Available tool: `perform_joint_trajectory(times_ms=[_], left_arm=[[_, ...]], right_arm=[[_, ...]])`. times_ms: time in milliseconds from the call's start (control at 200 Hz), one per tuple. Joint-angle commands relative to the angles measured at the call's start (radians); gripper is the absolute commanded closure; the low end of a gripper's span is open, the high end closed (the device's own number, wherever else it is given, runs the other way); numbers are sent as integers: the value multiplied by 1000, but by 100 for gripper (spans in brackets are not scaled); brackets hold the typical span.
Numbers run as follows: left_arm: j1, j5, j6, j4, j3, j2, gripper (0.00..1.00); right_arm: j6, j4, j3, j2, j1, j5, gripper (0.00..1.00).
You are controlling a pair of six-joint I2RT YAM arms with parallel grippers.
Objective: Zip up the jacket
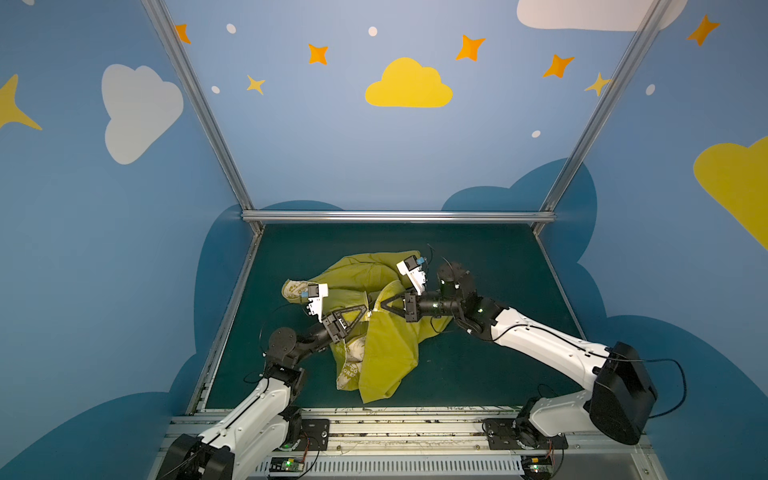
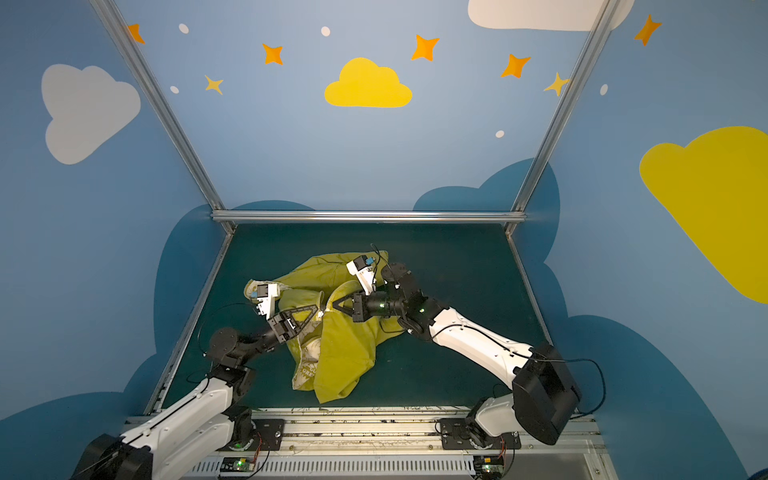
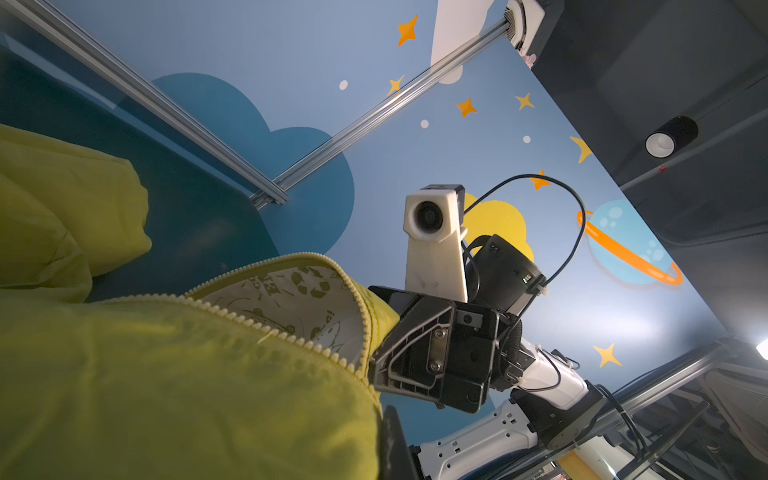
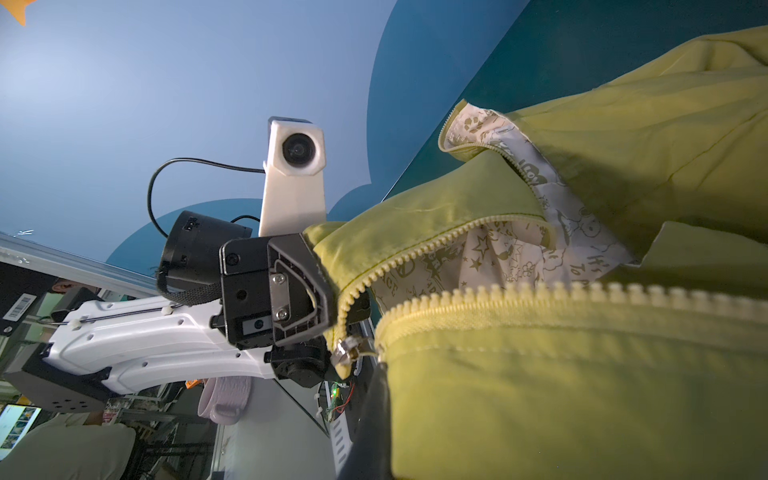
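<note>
The tips of both claws are buried in cloth, so the grip itself is hard to see. In both top views the left claw (image 1: 365, 311) and the right claw (image 1: 381, 304) meet almost nose to nose at the front opening of the small mustard-yellow fabric jacket (image 1: 386, 345). Each is pressed together on one edge of it. The left wrist view shows the right claw's black body with its fingertips swallowed by a yellow fold. The right wrist view shows the left claw nipping the opposite edge just above the small metal zipper slider (image 4: 349, 350). Above the slider the two rows of pale plastic zipper teeth (image 4: 582, 297) gape apart over the cream lining with olive print (image 3: 299, 299). Below it the cloth hides whether the rows are joined. The jacket lies crumpled in the middle of the dark green desk (image 1: 478, 270), and its sleeves and hood cannot be told apart in the heap. Both wrist views cut it off at their edges. Silver aluminium frame bars (image 1: 399, 216) edge the desk. Blue walls painted with a yellow cloud (image 1: 407, 85), white clouds and orange stars enclose it.
</note>
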Motion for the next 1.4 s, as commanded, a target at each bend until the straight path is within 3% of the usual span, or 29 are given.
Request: perform_joint_trajectory(times_ms=[0,1397], left_arm=[[-4,12,3,69,11,-7,97],[-16,-21,27,87,6,13,97]], right_arm=[[-1,53,19,0,5,-27,100],[-13,52,0,-20,23,-32,100]])
